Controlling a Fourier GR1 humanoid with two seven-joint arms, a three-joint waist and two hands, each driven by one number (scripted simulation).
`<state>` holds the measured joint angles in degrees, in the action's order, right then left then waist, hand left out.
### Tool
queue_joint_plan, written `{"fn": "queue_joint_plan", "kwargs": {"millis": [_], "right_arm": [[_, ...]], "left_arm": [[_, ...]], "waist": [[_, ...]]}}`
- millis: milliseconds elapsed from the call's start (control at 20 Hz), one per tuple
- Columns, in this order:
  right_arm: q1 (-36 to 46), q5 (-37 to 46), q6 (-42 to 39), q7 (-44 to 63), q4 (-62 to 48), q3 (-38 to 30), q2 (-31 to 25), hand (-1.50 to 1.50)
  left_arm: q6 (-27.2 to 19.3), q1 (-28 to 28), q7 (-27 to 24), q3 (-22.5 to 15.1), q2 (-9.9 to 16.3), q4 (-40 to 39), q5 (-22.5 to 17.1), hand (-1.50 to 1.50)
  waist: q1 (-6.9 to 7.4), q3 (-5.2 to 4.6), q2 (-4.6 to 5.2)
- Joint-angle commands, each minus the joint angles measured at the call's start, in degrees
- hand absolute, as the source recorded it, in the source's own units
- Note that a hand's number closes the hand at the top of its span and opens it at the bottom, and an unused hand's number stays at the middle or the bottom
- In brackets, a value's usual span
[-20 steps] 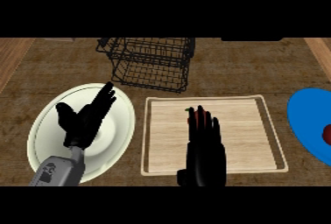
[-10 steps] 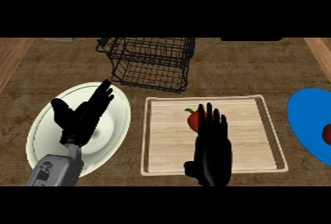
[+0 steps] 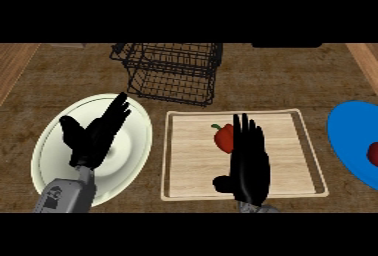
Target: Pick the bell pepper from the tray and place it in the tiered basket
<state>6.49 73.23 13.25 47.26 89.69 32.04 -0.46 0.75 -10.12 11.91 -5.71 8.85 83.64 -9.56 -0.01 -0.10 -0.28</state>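
A red bell pepper (image 3: 224, 137) with a green stem lies on the pale wooden tray (image 3: 295, 160) in the middle of the counter. My right hand (image 3: 245, 167) hovers over the tray, open, fingers straight and pointing away, and it covers the pepper's right side. Behind the tray stands the black wire tiered basket (image 3: 171, 72), nothing visible in it. My left hand (image 3: 94, 135) is open over the white plate (image 3: 133, 150) at the left, fingers up, holding nothing.
A blue plate (image 3: 351, 140) sits at the right edge with a red object (image 3: 372, 153) on it, cut off by the frame. Brown counter surface runs between the basket and the tray.
My right hand has slid to the right and slightly away from me over the tray, uncovering the pepper's left side. The left hand has tilted a little above the white plate.
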Motion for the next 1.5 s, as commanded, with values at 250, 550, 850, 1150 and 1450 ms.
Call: {"fn": "queue_joint_plan", "kwargs": {"millis": [250,550,850,1150,1450], "right_arm": [[5.4,-3.7,7.9,-2.5,-12.9,-3.4,0.5,-1.5],[7.6,-6.2,4.6,-7.3,-14.1,-9.0,0.5,-1.5],[11.5,-8.7,6.4,-9.4,-19.9,-10.0,0.5,-1.5],[9.9,-12.2,14.0,-18.0,-26.6,-5.1,0.4,1.5],[12.8,-10.4,12.6,-17.9,-26.3,-5.9,0.4,1.5]], "left_arm": [[1.1,2.9,-1.0,0.0,-1.8,1.3,1.9,0.0],[2.6,1.2,5.2,2.4,0.1,5.3,0.3,0.0],[1.3,0.5,1.4,0.7,-3.4,0.8,3.3,0.0],[2.9,-0.4,0.9,2.3,-2.5,0.1,2.3,0.0],[2.6,-1.2,1.3,2.9,-2.4,-1.0,3.3,0.0]], "waist": [[0.33,0.11,0.33],[0.22,0.11,0.26],[0.19,0.1,0.34],[0.57,0.13,0.44],[0.3,0.11,0.36]]}}
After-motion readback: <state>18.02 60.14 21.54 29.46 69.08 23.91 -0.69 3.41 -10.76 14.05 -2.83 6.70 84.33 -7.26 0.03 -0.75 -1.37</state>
